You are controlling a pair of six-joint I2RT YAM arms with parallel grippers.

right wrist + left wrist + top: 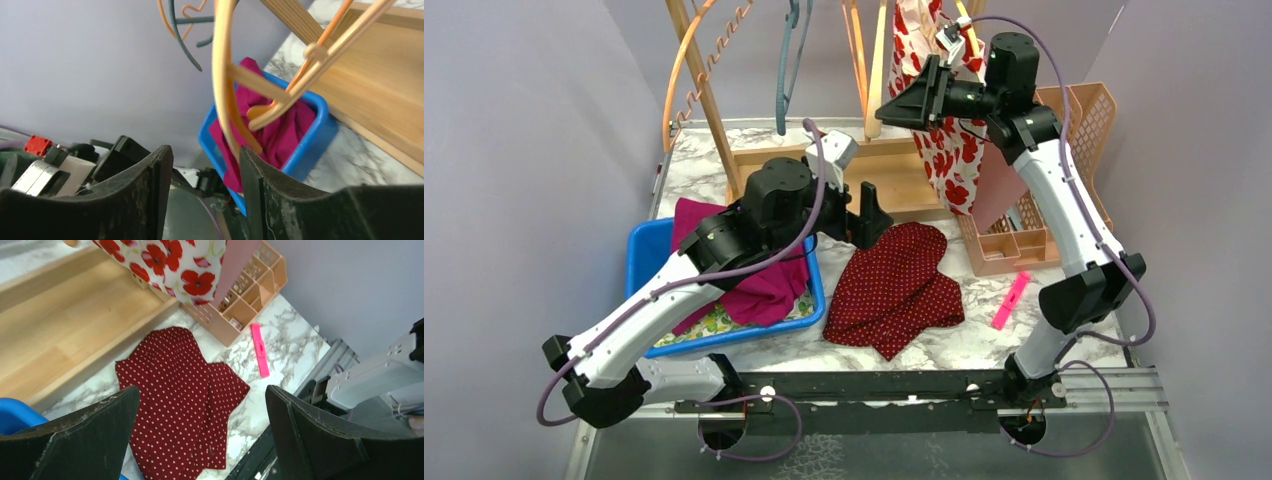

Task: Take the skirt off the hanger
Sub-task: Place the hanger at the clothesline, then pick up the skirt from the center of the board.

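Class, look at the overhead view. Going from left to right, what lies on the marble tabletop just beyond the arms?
blue tub → red dotted garment → small pink bar. The peach basket overlaps the pink bar sideways, so it is left out.

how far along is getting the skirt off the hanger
Looks done: the dotted skirt lies flat on the table, off any hanger. In hand: nothing; the right gripper is open beside a bare wooden hanger, the left gripper open above the skirt. Left: a poppy-print garment hangs on the rack, if that counts.
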